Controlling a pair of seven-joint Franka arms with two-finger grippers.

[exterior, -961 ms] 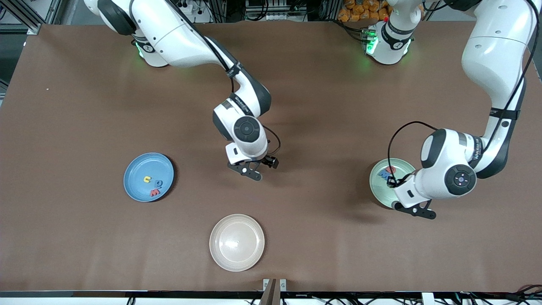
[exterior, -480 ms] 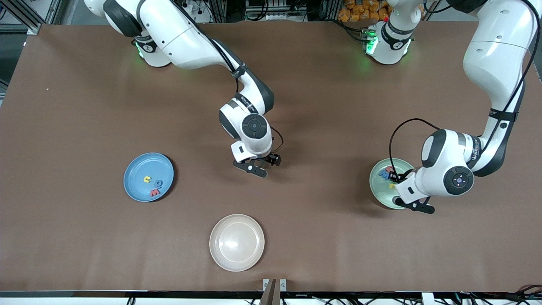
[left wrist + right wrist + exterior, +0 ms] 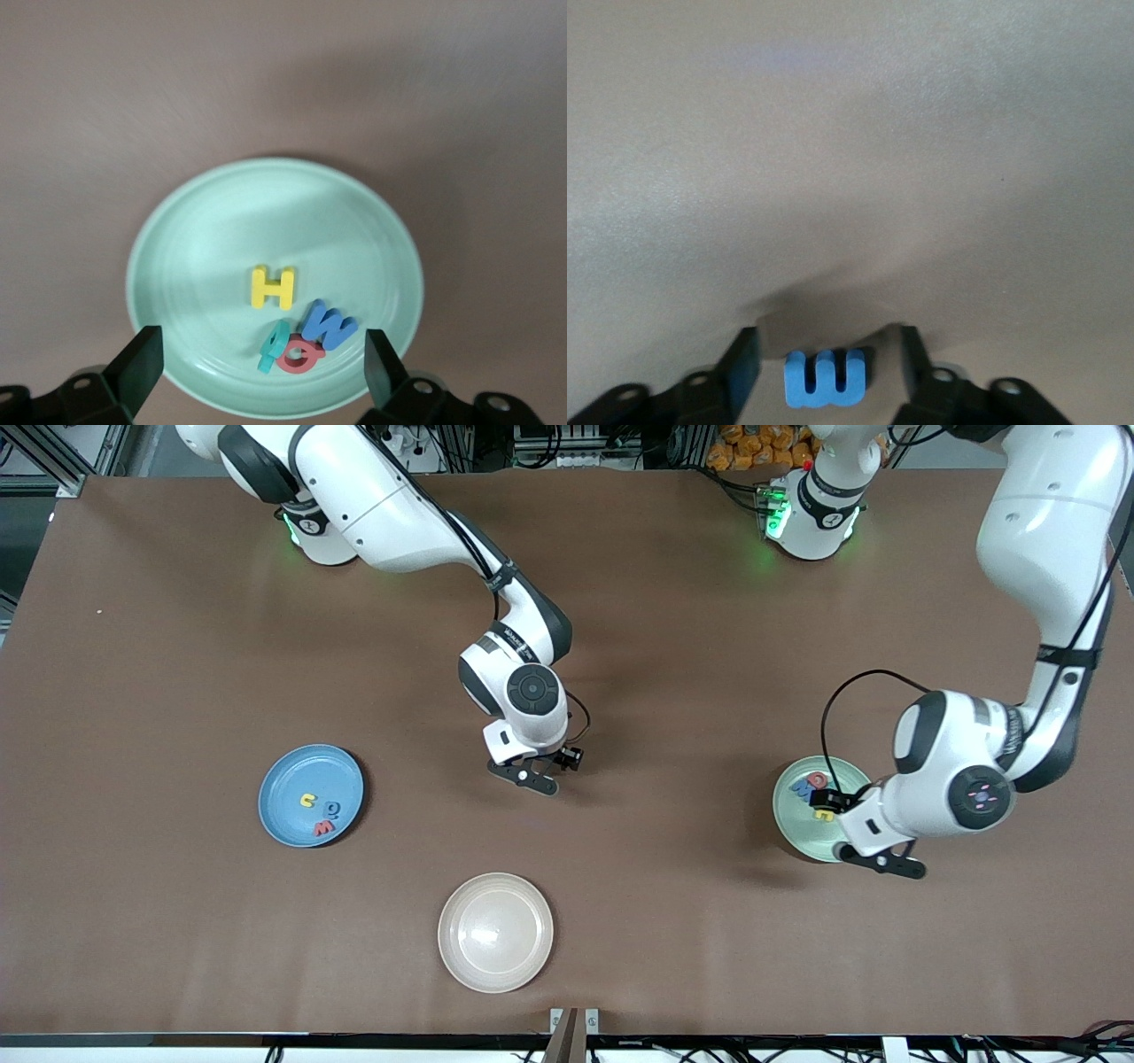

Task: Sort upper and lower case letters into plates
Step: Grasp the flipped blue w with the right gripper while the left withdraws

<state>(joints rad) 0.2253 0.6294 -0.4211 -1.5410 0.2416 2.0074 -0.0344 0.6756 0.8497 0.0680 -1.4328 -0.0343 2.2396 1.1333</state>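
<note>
The left tool (image 3: 259, 370) is hanging wide open over the mint green plate (image 3: 186, 230), where a yellow H (image 3: 272, 288), a blue W (image 3: 329, 324), a teal letter (image 3: 272, 345) and a red letter (image 3: 298, 359) are lying. The right tool (image 3: 826, 372) is sitting low at mid-tabletop (image 3: 620, 646), fingers parted around a blue letter (image 3: 825, 378), not yet touching it. The blue plate (image 3: 288, 775) is carrying three letters

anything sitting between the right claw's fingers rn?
Yes: a small blue letter lies on the brown table between the fingers of the right claw, apart from both. The right wrist view shows it.
</note>
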